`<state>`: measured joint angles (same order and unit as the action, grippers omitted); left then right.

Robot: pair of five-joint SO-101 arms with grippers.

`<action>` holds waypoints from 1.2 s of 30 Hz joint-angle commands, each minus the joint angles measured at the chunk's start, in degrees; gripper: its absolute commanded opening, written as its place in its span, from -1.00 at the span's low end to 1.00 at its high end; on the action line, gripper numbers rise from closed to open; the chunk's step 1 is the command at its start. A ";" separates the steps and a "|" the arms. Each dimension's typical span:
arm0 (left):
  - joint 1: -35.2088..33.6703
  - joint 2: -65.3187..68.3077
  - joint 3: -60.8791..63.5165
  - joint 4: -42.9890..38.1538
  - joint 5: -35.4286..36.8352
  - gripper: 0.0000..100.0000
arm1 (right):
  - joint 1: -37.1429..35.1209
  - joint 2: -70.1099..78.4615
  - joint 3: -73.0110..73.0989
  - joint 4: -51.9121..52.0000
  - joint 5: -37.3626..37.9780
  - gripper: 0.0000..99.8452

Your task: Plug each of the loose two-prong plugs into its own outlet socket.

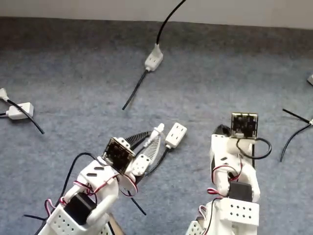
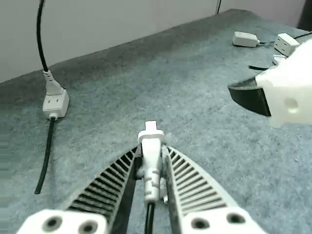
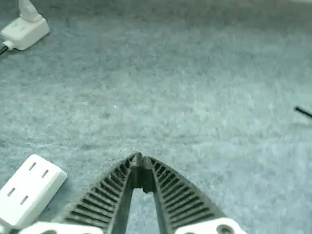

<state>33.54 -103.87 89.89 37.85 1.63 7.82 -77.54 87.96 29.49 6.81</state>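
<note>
- Plug (image 2: 150, 139): small, white, moulded, with a wider collar near its front end. A black cord leaves its rear. The prongs cannot be made out.
- It is held off the grey carpet (image 1: 220, 73), nose pointing away from the left arm, just beside a loose socket block (image 1: 176, 134) but not seated in it.
- Socket block: white, rectangular, lying flat on the carpet, with pairs of slots showing on its upper face.
- Left gripper (image 2: 152, 152): the ribbed fingers are narrowed tight on the plug body, one on each flank, with the cord running back between them.
- Left arm: stretched low and forward from the near-left corner, angled toward the middle of the table.
- Right gripper (image 3: 142, 171): the fingers are pressed tip to tip with nothing between them. It points down at bare carpet, with the socket block close on one side.
- Right arm: folded fairly upright at the near right, wrist bent downward.
- A second socket (image 1: 153, 58) lies farther back with a black cord plugged in. A third socket (image 1: 19, 111) lies at the left edge.
</note>
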 commanded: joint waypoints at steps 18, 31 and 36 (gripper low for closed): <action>-8.04 65.10 -51.12 8.97 13.54 -0.98 | 3.82 -0.04 10.33 -16.57 -6.33 -0.99; -8.04 95.43 -95.16 33.58 30.68 -0.98 | 4.18 -0.04 10.42 -16.66 -6.33 -0.99; -5.49 99.65 -97.80 36.48 40.26 -0.98 | 4.18 -0.04 10.42 -16.66 -6.33 -0.99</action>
<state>25.80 -5.85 -4.18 72.13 35.30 11.43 -77.54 96.04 14.11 1.01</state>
